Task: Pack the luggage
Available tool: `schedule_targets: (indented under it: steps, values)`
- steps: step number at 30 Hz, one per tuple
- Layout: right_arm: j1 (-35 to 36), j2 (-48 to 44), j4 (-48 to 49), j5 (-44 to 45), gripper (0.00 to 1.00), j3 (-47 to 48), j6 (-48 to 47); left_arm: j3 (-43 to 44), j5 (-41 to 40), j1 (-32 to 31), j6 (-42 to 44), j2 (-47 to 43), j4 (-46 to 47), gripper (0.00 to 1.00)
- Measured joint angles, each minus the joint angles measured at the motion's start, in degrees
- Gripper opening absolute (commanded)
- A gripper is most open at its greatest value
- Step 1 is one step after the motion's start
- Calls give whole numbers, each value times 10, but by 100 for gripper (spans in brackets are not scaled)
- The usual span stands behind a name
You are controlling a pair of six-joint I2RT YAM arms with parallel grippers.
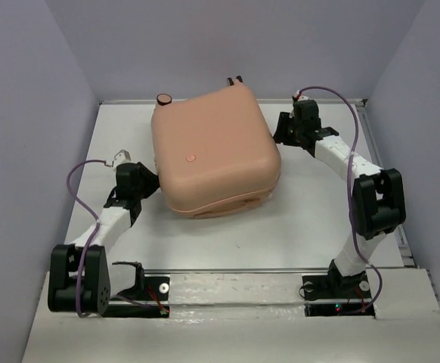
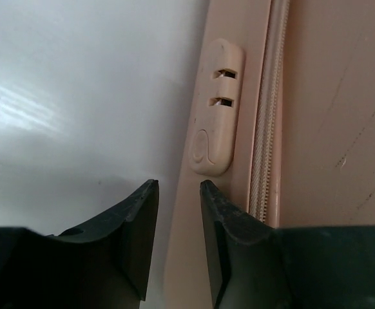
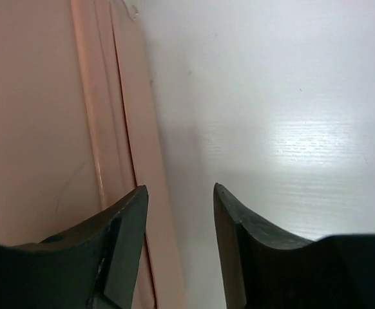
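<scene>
The peach-pink luggage [image 1: 212, 147] lies closed and flat in the middle of the white table [image 1: 318, 219], wheels [image 1: 164, 98] at its far side. My left gripper [image 1: 153, 185] is at its left edge, and in the left wrist view [image 2: 176, 187] it is open by a narrow gap. The shell's rim runs between the fingers, next to a pink zip lock and the zip [image 2: 265, 129]. My right gripper [image 1: 280, 130] is at the luggage's right far edge. In the right wrist view [image 3: 178, 190] it is open, its left finger over the luggage's rim [image 3: 133, 116].
Grey walls enclose the table on three sides. A metal rail [image 1: 280, 270] runs along the near edge by the arm bases. A second wheel pair [image 1: 235, 79] sticks out past the table's back edge.
</scene>
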Motion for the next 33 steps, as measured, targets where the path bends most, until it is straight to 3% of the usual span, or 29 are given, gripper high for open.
schedule_targets:
  steps: [6,7,9,10,14,18,22,26,33]
  values:
    - [10,-53,-10,-16,59,33,12,-19,-16,-16,22,-83,-82,57]
    - [16,-80,-17,-16,53,34,11,-17,-14,-20,26,-92,-93,66]
    - [29,-122,-33,-19,42,30,8,-9,-3,-24,35,-108,-120,74]
    - [40,-154,-39,-21,28,16,6,-4,4,-26,38,-114,-136,76]
    - [66,-303,-25,-37,7,-101,9,25,46,-27,41,-148,-148,76]
    - [62,-480,37,-52,7,-336,24,61,77,-26,47,-206,-120,75]
    - [61,-567,51,-38,9,-498,44,61,99,-26,53,-252,-115,72]
    - [48,-548,68,-6,29,-543,48,45,132,-26,54,-279,-118,71]
    - [25,-419,185,-24,34,-525,-2,5,185,-26,57,-318,-156,71]
